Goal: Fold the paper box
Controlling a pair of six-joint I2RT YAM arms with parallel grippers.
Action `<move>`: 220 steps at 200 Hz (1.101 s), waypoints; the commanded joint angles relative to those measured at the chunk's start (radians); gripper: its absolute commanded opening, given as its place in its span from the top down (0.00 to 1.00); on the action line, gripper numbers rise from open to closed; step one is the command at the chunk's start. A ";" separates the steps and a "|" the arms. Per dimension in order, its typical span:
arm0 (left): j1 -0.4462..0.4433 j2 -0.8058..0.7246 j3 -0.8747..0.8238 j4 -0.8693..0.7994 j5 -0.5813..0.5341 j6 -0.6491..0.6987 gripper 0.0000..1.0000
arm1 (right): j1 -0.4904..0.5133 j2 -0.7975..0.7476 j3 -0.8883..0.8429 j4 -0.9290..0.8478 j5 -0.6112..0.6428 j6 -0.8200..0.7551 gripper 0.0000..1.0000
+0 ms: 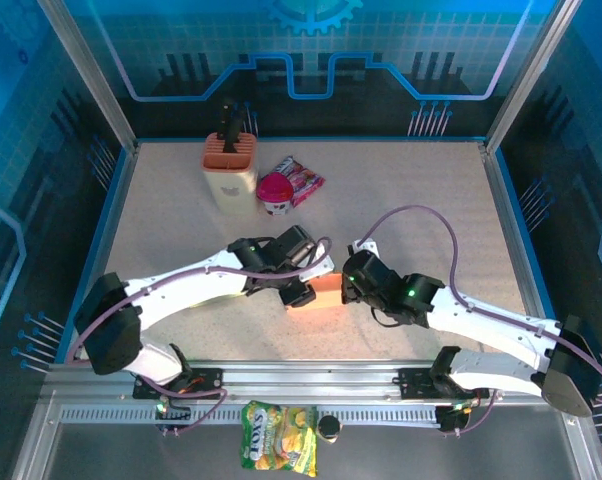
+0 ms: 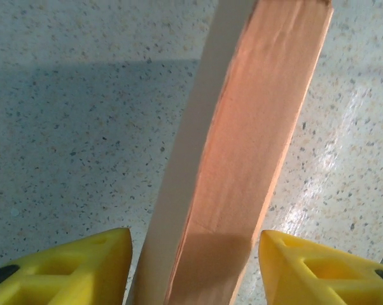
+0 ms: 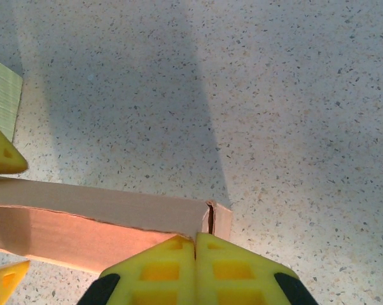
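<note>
The fold should be pressed squarely by the left pincer (image 2: pixel 193 244) while the end is braced. That pincer is held half open astride the paper box (image 2: pixel 242 140). The right pincer (image 3: pixel 195 241) is closed, its tips pinching the box's end. The box is held above the surface (image 2: pixel 64 159) between both.

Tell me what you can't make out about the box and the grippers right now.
Top view: the left gripper and right gripper cover much of the paper box, hiding its folds.
Left wrist view: the lower frame edge cuts off the box; whether the left fingers touch it is unclear.
Right wrist view: the shut right fingers hide the box's near edge; how much paper is pinched cannot be told.
</note>
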 commanded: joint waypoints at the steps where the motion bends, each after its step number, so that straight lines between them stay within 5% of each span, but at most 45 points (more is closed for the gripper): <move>1: 0.002 -0.115 -0.034 0.073 -0.018 -0.083 0.42 | 0.016 -0.012 -0.014 -0.010 0.031 0.017 1.00; 34: 0.003 -0.257 -0.119 0.101 -0.080 -0.213 0.41 | 0.033 -0.001 -0.002 -0.022 0.057 0.023 1.00; 91: 0.003 -0.385 -0.200 -0.063 -0.135 -0.493 0.57 | 0.047 0.011 0.018 -0.044 0.069 0.037 1.00; 220: 0.002 -0.328 -0.206 0.001 -0.121 -0.481 0.65 | 0.054 0.014 0.039 -0.070 0.075 0.047 1.00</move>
